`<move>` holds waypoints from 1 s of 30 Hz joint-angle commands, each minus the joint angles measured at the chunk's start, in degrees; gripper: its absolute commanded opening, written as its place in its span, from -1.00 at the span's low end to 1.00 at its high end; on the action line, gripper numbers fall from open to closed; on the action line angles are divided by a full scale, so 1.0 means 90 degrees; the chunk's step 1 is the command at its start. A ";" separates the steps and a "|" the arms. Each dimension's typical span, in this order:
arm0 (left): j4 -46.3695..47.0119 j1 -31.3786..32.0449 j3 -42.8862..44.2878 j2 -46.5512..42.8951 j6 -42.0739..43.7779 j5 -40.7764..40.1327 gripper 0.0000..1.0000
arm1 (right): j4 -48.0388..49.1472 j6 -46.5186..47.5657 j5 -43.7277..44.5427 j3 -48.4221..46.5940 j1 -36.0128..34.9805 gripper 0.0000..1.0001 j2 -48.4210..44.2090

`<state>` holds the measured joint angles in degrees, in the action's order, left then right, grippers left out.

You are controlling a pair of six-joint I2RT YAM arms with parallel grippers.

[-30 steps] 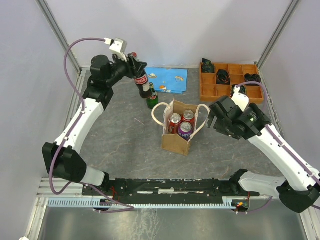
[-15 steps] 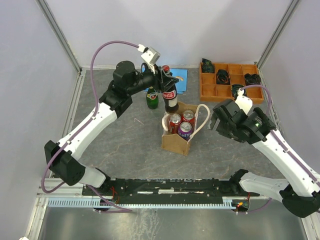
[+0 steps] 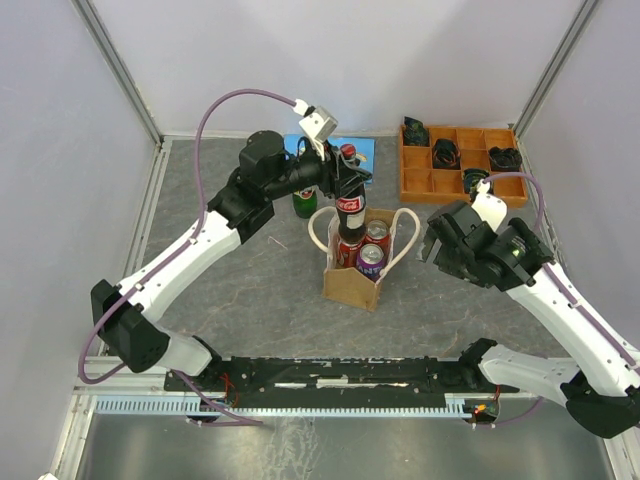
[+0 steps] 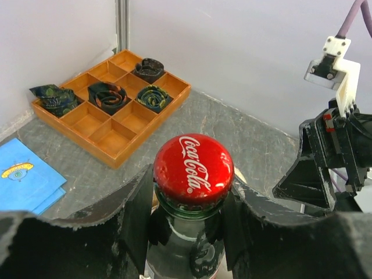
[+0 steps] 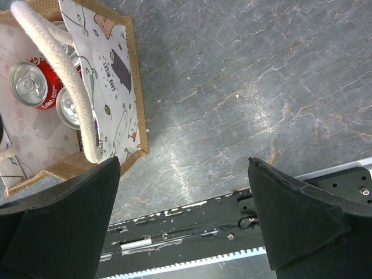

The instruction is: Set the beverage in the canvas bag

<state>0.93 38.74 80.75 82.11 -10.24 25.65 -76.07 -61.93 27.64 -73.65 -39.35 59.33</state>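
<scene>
My left jaws are clenched on the neck of the cola bottle [image 3: 348, 200], just under its red cap [image 4: 193, 169]. The bottle hangs upright with its lower end at the open mouth of the canvas bag [image 3: 352, 283], on the side toward the far edge. I cannot tell whether its base is below the rim. The bag stands upright near the middle of the tabletop [image 3: 250, 290], with three cans [image 3: 371, 256] inside it. A green bottle [image 3: 303, 201] stands on the tabletop just beside the bag, toward the far left corner. My right jaws are spread wide and grasp nothing, hanging over bare tabletop to the right of the bag, near one cream handle [image 5: 64, 64]. The orange tray [image 3: 420, 185] sits in the far right corner.
</scene>
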 commanded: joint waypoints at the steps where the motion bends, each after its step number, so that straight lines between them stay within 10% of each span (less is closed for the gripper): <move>1: 0.0898 0.0156 -0.0131 -0.0630 0.0011 0.0097 -0.95 | 0.0013 -0.0099 0.0192 0.0010 0.0014 0.99 -0.0129; 30: 0.1179 0.0432 -0.2843 -0.1324 0.1344 -0.0972 -0.95 | -0.0108 -0.0140 0.0207 -0.0062 0.0016 0.99 -0.0157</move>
<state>-1.13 42.74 54.94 71.72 -1.19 19.40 -76.34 -62.74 27.66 -73.25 -39.35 58.37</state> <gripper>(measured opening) 0.509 0.992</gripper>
